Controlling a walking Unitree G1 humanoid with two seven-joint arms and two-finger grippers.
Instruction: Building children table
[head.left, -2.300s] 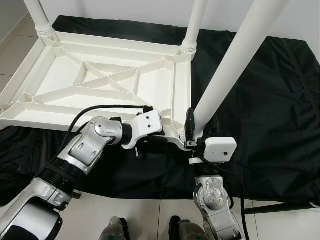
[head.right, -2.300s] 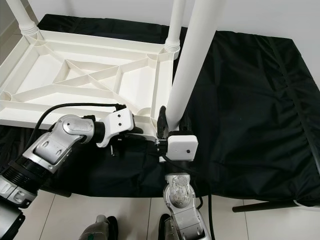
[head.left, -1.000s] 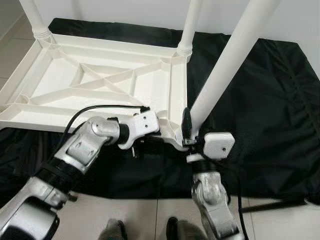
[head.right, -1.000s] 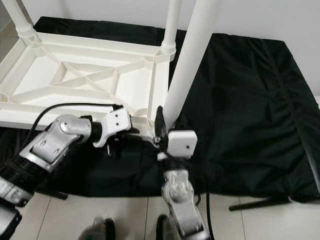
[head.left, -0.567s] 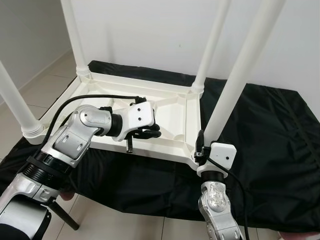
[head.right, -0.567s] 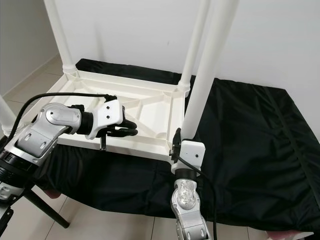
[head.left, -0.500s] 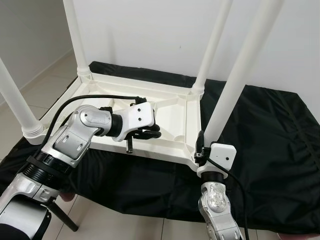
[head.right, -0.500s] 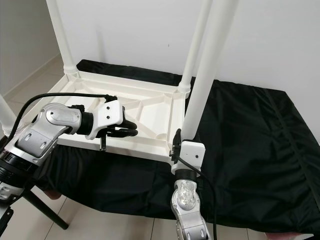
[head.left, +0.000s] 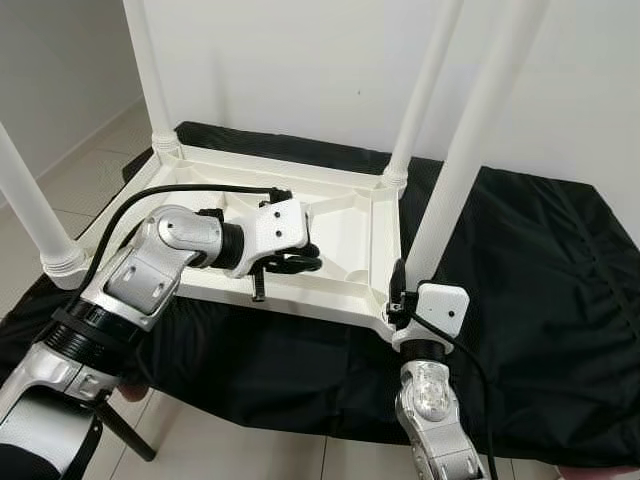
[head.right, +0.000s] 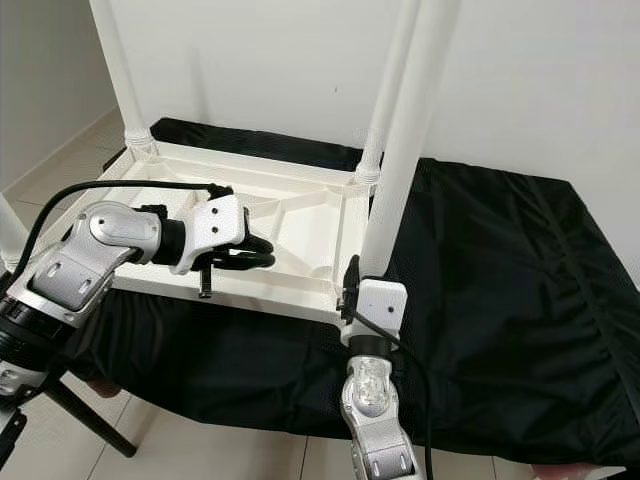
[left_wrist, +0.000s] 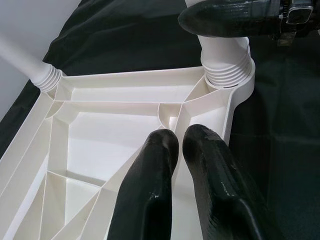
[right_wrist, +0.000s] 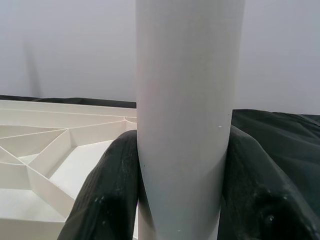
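White plastic children's table top (head.left: 330, 215) lies upside down, ribbed underside up, on a black cloth (head.left: 560, 270) spread over the table that carries it. White round legs stand up from its corners. My right pincer (right_wrist: 182, 185) is clamped on the near right white leg (head.left: 470, 150), one black finger on each side of the tube, just above the corner socket where that leg meets the frame. My left pincer (left_wrist: 180, 145) reaches over the near edge of the frame, its two black fingers (left_wrist: 150, 185) brought together with only a thin slit between them, tips hovering close above the inner ribs near that same corner. A grey tiled floor (head.left: 90, 170) shows at the left.
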